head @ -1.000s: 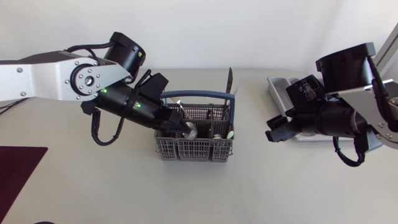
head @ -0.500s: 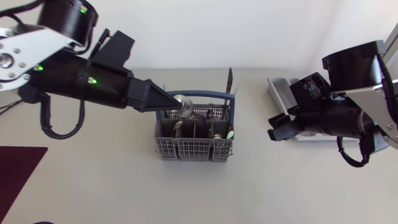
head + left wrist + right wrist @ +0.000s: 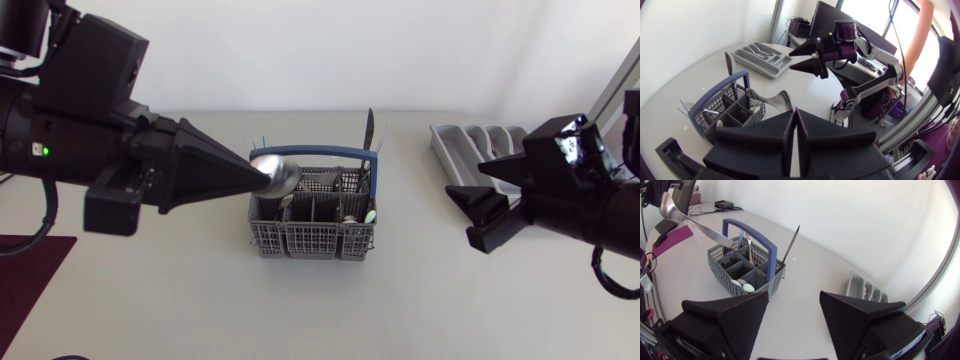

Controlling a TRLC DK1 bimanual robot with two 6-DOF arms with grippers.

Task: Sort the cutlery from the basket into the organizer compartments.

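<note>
My left gripper (image 3: 252, 172) is high above the table, shut on the bowl end of a silver spoon (image 3: 275, 172). The spoon's handle slants down to the grey cutlery basket (image 3: 315, 228) with its blue handle. The left wrist view shows the closed fingertips (image 3: 796, 127) with the spoon (image 3: 779, 98) just ahead and the basket (image 3: 722, 107) below. My right gripper (image 3: 468, 215) is open and holds nothing, between the basket and the grey organizer (image 3: 480, 140). Seen from the right wrist, the open gripper (image 3: 794, 307) faces the basket (image 3: 747, 262) and spoon (image 3: 687, 219).
A dark knife (image 3: 368, 128) stands upright at the basket's far right corner, and other cutlery lies inside. A dark red mat (image 3: 30, 265) lies at the table's left edge. The organizer (image 3: 865, 291) is beside my right gripper, near the table's right edge.
My left gripper has risen from inside the basket, taking the spoon up with it. My right arm has also lifted and shifted slightly right, its jaws unchanged.
</note>
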